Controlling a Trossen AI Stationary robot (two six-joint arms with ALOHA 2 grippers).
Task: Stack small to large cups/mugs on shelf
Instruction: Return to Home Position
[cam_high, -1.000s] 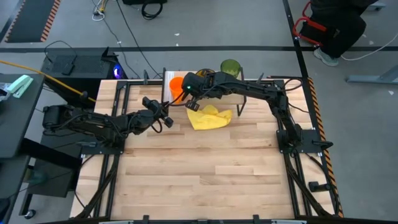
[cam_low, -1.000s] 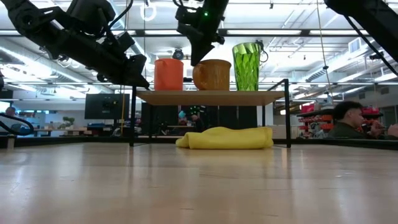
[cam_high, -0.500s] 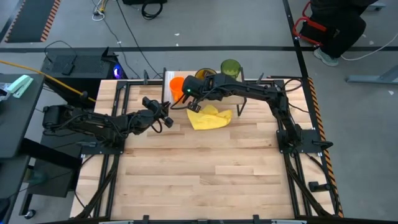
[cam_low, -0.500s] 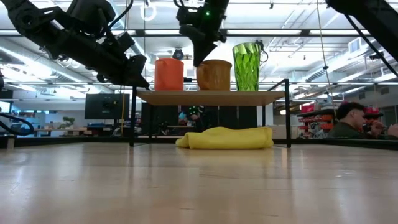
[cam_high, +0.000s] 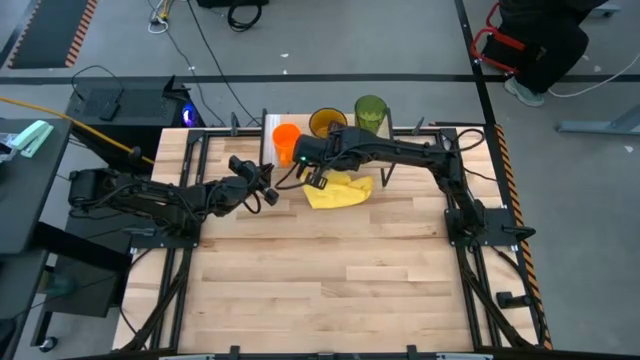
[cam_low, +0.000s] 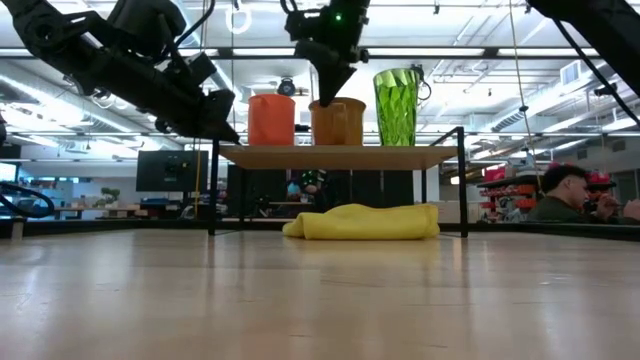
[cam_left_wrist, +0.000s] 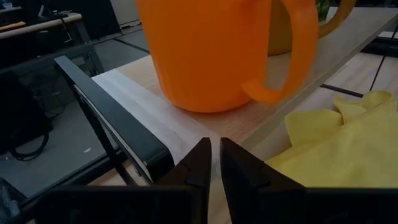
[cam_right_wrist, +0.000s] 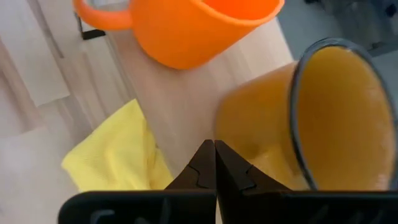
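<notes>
The left tool (cam_high: 268, 193) hangs on the near side of the shelf (cam_low: 340, 156), by its left end, fingers pinched almost together on nothing. A yellow cloth (cam_low: 365, 222) lies on the table (cam_high: 330, 270) between the shelf's legs. On the top board the orange mug (cam_low: 271, 120), amber mug (cam_low: 338, 122) and green tumbler (cam_low: 397, 107) stand upright in a row, and the right tool (cam_low: 329, 92) points down near the amber mug's rim, closed and empty.

No readable text or signs
</notes>
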